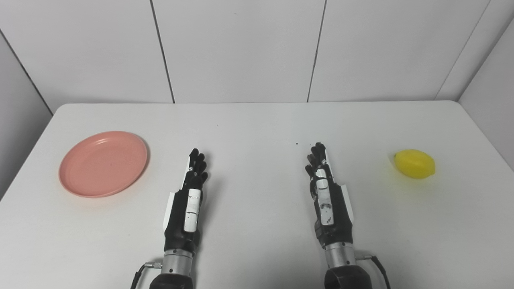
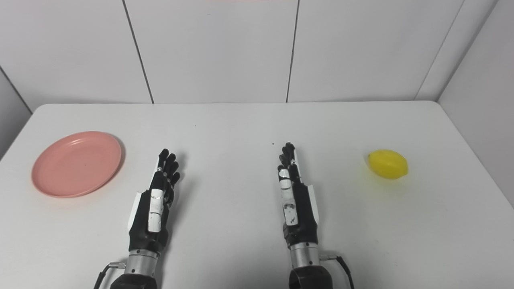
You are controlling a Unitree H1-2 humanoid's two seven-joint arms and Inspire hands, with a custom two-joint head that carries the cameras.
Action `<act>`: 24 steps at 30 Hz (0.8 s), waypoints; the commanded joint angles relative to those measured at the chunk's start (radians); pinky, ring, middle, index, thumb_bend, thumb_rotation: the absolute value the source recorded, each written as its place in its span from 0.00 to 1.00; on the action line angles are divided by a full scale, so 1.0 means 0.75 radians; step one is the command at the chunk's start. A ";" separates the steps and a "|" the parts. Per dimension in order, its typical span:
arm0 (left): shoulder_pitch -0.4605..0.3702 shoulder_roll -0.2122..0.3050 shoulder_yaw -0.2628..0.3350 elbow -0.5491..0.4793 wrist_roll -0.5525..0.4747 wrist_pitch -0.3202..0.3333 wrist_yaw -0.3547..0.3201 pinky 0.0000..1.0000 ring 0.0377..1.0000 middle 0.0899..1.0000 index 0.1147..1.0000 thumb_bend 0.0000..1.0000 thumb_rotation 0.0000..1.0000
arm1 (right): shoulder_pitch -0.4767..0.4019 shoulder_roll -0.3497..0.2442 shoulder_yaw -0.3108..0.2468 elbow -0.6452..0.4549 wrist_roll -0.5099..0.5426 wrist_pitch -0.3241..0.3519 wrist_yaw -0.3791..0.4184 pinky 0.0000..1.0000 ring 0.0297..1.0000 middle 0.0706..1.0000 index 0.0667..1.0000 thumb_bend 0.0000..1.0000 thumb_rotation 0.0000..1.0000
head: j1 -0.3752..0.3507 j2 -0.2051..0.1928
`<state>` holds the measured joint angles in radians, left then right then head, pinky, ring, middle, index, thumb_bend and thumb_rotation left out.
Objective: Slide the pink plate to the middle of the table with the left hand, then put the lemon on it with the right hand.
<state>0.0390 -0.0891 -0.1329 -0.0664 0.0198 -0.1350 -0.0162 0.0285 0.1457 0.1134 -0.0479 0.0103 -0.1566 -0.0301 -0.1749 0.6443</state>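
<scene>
A pink plate (image 1: pixel 103 163) lies flat and bare on the left side of the white table (image 1: pixel 257 120). A yellow lemon (image 1: pixel 414 163) lies on the right side. My left hand (image 1: pixel 190 196) rests low over the table near the front, right of the plate and apart from it, fingers stretched forward, holding nothing. My right hand (image 1: pixel 327 192) rests the same way, left of the lemon and well apart from it, fingers straight and empty. Both also show in the right eye view: left hand (image 2: pixel 156 200), right hand (image 2: pixel 295 196), plate (image 2: pixel 76 163), lemon (image 2: pixel 388 164).
White wall panels stand behind the table's far edge. The table's left and right edges run close to the plate and the lemon. A few tiny dark specks (image 1: pixel 297 143) lie on the tabletop between the hands.
</scene>
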 commanded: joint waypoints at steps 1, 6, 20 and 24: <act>0.019 0.022 0.003 0.064 0.022 -0.023 -0.005 1.00 1.00 1.00 1.00 0.75 1.00 | 0.036 -0.007 -0.003 0.005 0.015 0.032 0.017 1.00 1.00 1.00 1.00 0.50 0.99 | 0.002 -0.001; 0.022 0.026 -0.008 0.056 0.036 -0.028 -0.008 1.00 1.00 1.00 1.00 0.74 1.00 | 0.040 -0.015 0.011 -0.016 -0.048 0.138 -0.006 1.00 1.00 1.00 1.00 0.55 1.00 | 0.002 0.001; 0.028 0.038 -0.029 0.044 0.080 -0.009 -0.023 1.00 1.00 1.00 1.00 0.73 1.00 | 0.015 -0.088 0.059 -0.059 -0.256 0.316 0.004 1.00 1.00 1.00 1.00 0.68 1.00 | 0.019 -0.011; 0.032 0.044 -0.040 0.039 0.100 -0.004 -0.027 1.00 1.00 1.00 1.00 0.74 1.00 | 0.024 -0.102 0.071 -0.060 -0.333 0.306 -0.016 1.00 1.00 1.00 1.00 0.69 1.00 | 0.025 -0.008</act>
<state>0.0378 -0.0765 -0.1612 -0.0654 0.0787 -0.1349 -0.0306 0.0310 0.0740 0.1774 -0.0912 -0.2199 0.0182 -0.0303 -0.1565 0.6397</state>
